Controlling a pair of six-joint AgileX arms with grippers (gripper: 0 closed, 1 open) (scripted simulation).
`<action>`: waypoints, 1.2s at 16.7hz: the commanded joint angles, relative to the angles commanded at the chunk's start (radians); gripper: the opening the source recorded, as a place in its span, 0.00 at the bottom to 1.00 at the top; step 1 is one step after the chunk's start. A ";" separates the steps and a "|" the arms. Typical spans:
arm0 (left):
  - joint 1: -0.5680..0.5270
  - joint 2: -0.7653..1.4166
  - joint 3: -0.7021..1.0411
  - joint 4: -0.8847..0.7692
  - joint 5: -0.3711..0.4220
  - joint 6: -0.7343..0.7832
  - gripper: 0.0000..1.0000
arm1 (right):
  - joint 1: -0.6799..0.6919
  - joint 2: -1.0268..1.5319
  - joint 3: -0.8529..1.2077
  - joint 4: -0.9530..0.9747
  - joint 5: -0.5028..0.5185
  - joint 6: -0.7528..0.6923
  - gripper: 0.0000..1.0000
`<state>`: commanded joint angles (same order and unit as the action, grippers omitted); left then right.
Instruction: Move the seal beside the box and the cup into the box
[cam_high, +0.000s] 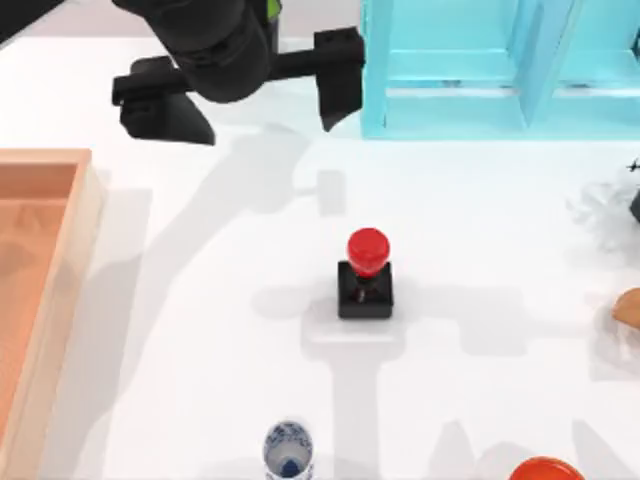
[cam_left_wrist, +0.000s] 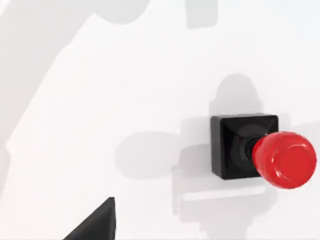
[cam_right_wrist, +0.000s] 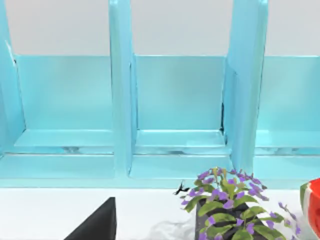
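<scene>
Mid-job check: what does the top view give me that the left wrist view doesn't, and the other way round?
Top view alone: the box at the table's left edge, the cup at the near edge, the turquoise shelf at the back, and the left end effector, open, hanging high behind the seal. Left wrist view alone: a close look at the seal's red knob on its black base, and one dark fingertip. Both show the seal standing free on the white table.

The cup and the box are cut off by the top view's edges.
</scene>
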<state>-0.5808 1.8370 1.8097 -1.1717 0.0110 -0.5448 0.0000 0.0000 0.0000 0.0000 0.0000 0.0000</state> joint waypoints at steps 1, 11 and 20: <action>-0.026 0.085 0.085 -0.055 0.000 -0.026 1.00 | 0.000 0.000 0.000 0.000 0.000 0.000 1.00; -0.170 0.581 0.581 -0.371 -0.007 -0.174 1.00 | 0.000 0.000 0.000 0.000 0.000 0.000 1.00; -0.167 0.575 0.505 -0.297 -0.007 -0.171 1.00 | 0.000 0.000 0.000 0.000 0.000 0.000 1.00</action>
<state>-0.7478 2.4116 2.3148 -1.4688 0.0043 -0.7154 0.0000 0.0000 0.0000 0.0000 0.0000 0.0000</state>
